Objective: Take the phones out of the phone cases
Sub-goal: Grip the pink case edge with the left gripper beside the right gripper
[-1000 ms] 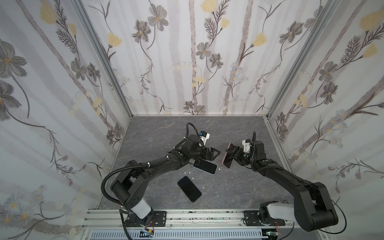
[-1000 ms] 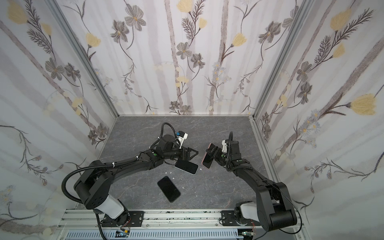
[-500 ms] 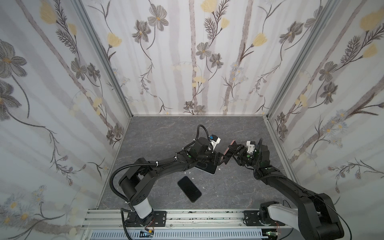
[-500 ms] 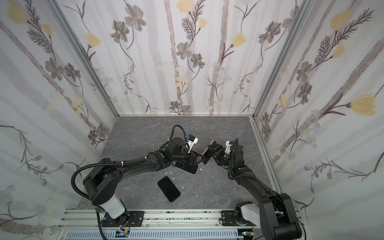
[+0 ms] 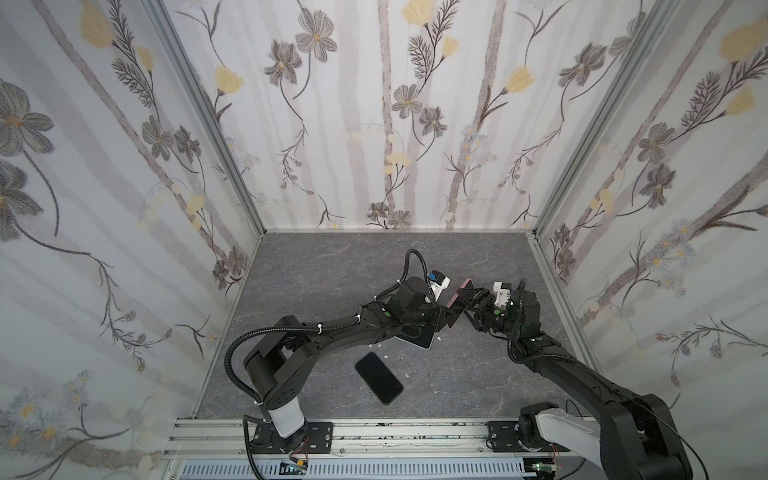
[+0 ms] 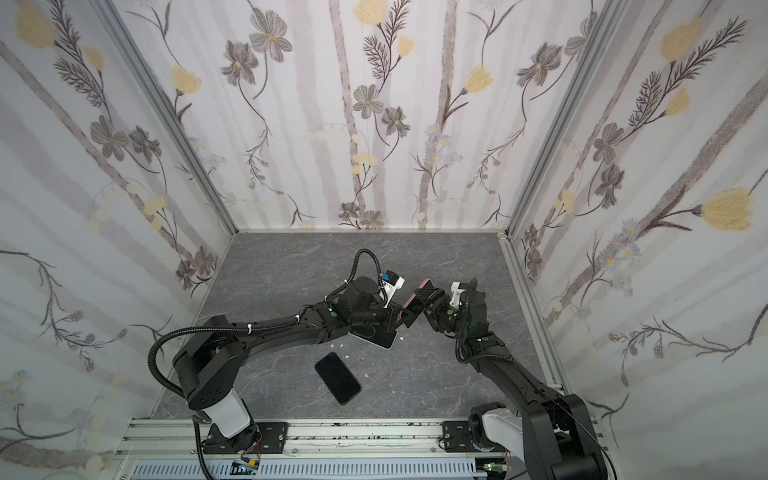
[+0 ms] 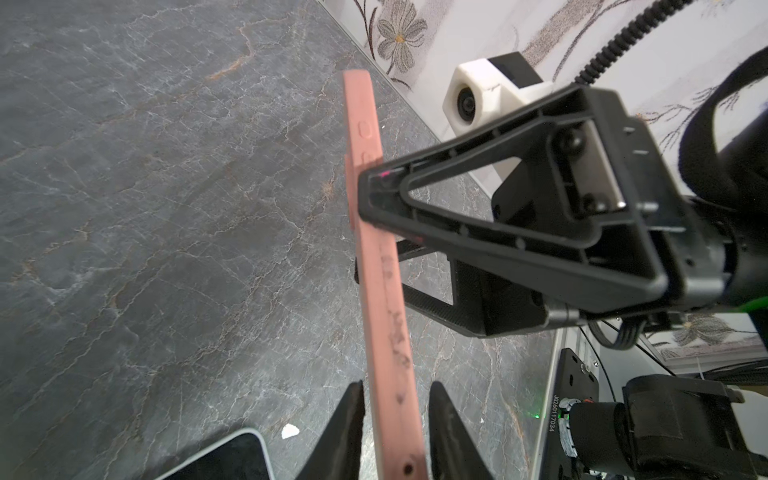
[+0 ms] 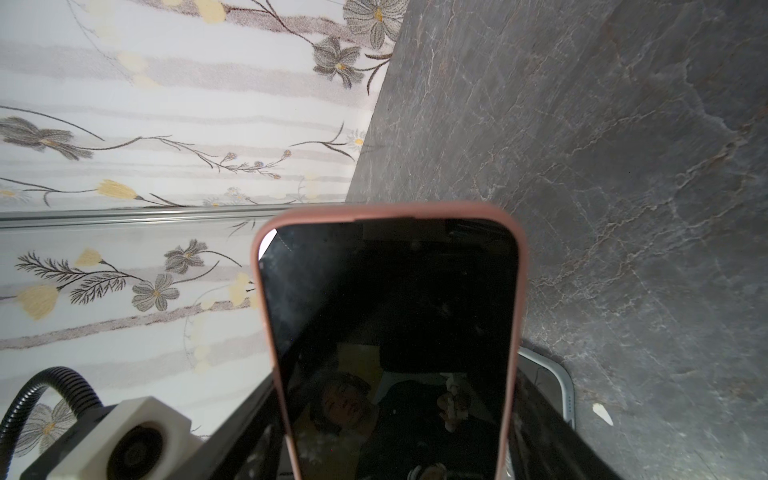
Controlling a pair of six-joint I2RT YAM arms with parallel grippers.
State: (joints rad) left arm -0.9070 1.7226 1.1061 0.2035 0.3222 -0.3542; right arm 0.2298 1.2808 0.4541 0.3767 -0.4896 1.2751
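the right claw [image 5: 458, 302] is black, its wrist camera housing [image 7: 478, 95] white. between its fingers the phone case [image 7: 376, 266] is salmon pink with dark scuffs, and the phone [image 8: 390, 324] in it is glossy black. beneath the black left claw [image 7: 395, 384] a second phone [image 5: 419, 341] is black with a pale silver rim. the table [image 7: 166, 208] is dark grey, marbled with pale and rusty veins. beyond both claws the walls [image 5: 395, 104] are white with grey stripes and grey and yellow flowers.

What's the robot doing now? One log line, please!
right gripper: holding pink phone case, black-screened phone inside | left gripper: open, straddling case's end
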